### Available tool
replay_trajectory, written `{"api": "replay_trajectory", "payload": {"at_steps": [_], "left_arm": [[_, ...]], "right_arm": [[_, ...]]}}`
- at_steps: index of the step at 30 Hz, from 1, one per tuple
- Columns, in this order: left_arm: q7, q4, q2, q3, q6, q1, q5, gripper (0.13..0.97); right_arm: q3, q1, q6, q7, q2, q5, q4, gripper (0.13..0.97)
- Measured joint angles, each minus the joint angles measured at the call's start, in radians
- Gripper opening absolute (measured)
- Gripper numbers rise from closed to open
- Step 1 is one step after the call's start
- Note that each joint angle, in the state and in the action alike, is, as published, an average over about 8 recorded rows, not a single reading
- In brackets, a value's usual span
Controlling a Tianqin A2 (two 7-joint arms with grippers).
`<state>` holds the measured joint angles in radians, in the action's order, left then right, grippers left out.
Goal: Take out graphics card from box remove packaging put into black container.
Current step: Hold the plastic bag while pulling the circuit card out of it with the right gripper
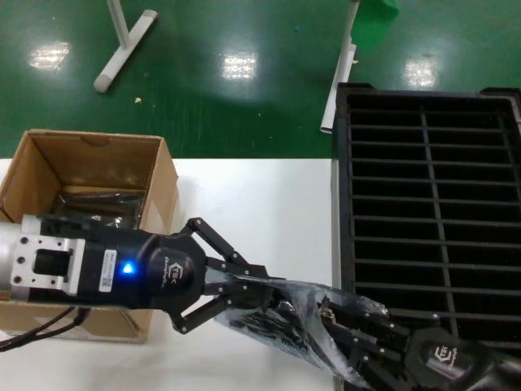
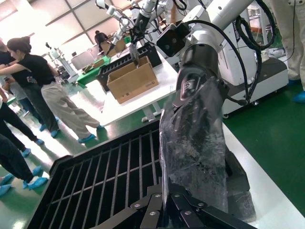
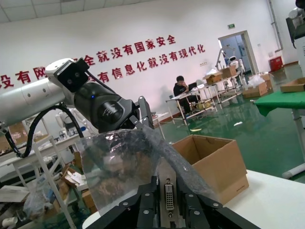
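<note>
the left end effector point(image 1: 244, 289) reaches in from the left over the near part of the white bench point(image 1: 260, 204), its black fingers point(image 1: 213, 238) spread in a wide v with the tips closed onto the left end of the packaging point(image 1: 289, 322), a crinkly smoky-grey plastic bag. the bag lies stretched between the two arms, slanting from the middle of the bench toward the near right. the right end effector point(image 1: 358, 338) comes up from the near right corner and clamps the bag's other end. in the right wrist view the silver bracket of the graphics card point(image 3: 168, 198), with its connector port, sits pinched between that end effector's fingers point(image 3: 145, 205), the grey bag draped over and beyond it; the card is inside the bag, held above the bench just beside the near left edge of the black container point(image 1: 431, 204). that slotted crate fills the right side. the box point(image 1: 89, 175), brown cardboard with open flaps, stands at the left, partly behind the left arm, with dark wrapped items point(image 1: 106, 204) visible inside.
</note>
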<state>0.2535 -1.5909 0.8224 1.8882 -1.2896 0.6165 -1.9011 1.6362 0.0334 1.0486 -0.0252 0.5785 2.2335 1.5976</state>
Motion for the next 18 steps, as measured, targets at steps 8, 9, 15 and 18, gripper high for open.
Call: {"api": "replay_trajectory", "payload": {"at_steps": [8,9,15,18], "left_arm": [[0.010,0.011,-0.001,-0.002,-0.006,-0.001,-0.004,0.142],[0.011,0.013,-0.001,-0.003,-0.007,-0.001,-0.005,0.142],[0.017,0.021,0.000,-0.007,-0.011,0.000,-0.010,0.142],[0.020,0.026,0.001,-0.010,-0.013,0.001,-0.012,0.142]], "right_arm": [[0.012,-0.008,0.005,0.014,0.004,-0.001,-0.003,0.243],[0.013,-0.010,0.006,0.016,0.004,-0.001,-0.004,0.243],[0.022,-0.020,0.013,0.029,0.004,0.004,-0.009,0.262],[0.025,-0.025,0.017,0.035,0.004,0.006,-0.011,0.269]]}}
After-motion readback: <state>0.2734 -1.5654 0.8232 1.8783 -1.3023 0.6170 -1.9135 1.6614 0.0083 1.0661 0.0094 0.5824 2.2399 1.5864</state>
